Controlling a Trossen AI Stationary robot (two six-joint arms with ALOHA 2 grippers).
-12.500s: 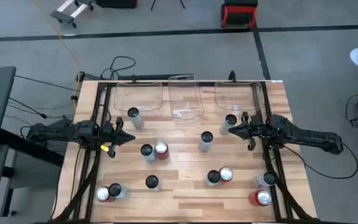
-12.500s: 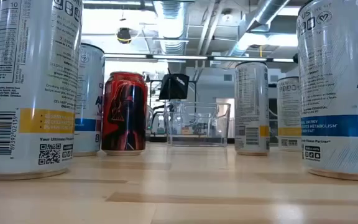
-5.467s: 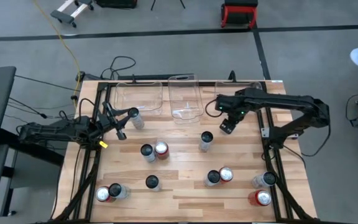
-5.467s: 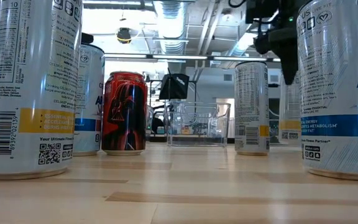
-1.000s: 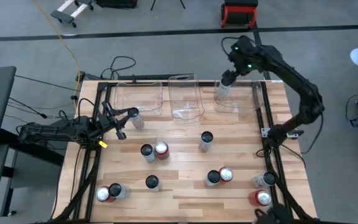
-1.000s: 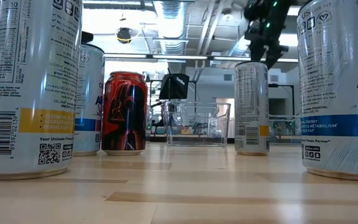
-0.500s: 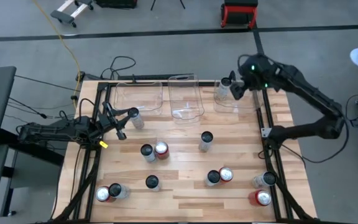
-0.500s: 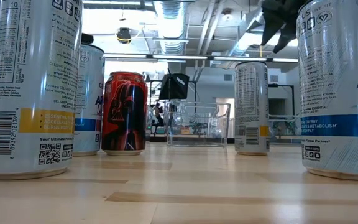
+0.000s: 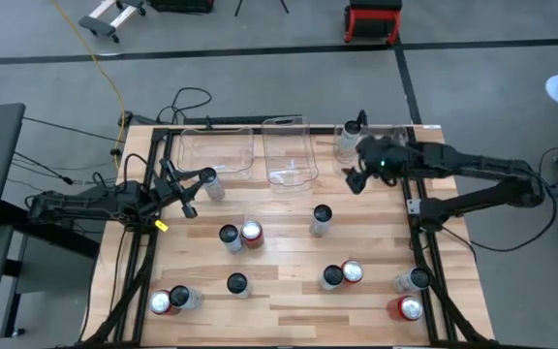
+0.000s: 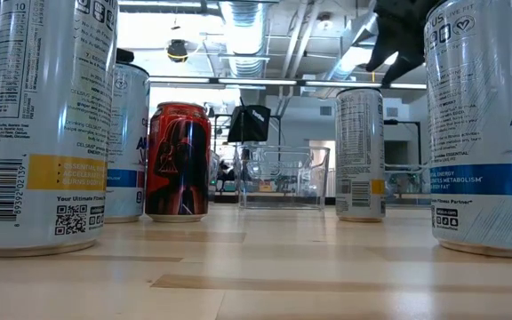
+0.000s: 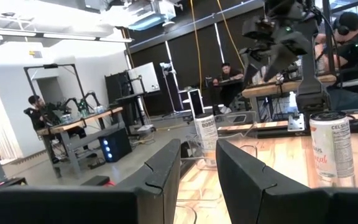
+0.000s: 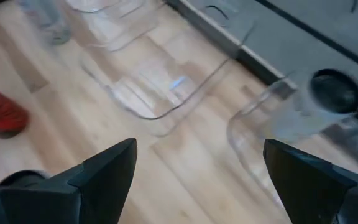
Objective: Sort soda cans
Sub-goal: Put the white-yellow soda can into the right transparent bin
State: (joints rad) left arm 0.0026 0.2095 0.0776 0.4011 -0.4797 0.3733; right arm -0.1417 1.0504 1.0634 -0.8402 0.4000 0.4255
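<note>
Several soda cans stand upright on the wooden table, red ones (image 9: 251,233) and silver ones (image 9: 321,215). One silver can (image 9: 354,131) stands on its base in the right-hand clear bin (image 9: 381,155); the right wrist view shows its dark top (image 12: 333,92). My right gripper (image 9: 356,176) hovers open above the table just near of that bin, its fingers wide apart (image 12: 197,180) around nothing. My left gripper (image 9: 184,199) waits at the table's left side, next to a silver can (image 9: 207,179). There is a narrow, empty gap between its fingers (image 11: 197,168).
Two more clear bins, left (image 9: 216,150) and middle (image 9: 289,155), line the far edge. Can pairs stand at the near left (image 9: 170,301), centre (image 9: 342,274) and near right (image 9: 410,294). Bare wood lies between the bins and the middle cans. People sit at desks beyond the table.
My right gripper has swung from above the can in the right bin toward the table's near edge and down, tipping further downward, its fingers staying wide apart. The can stays upright in the bin.
</note>
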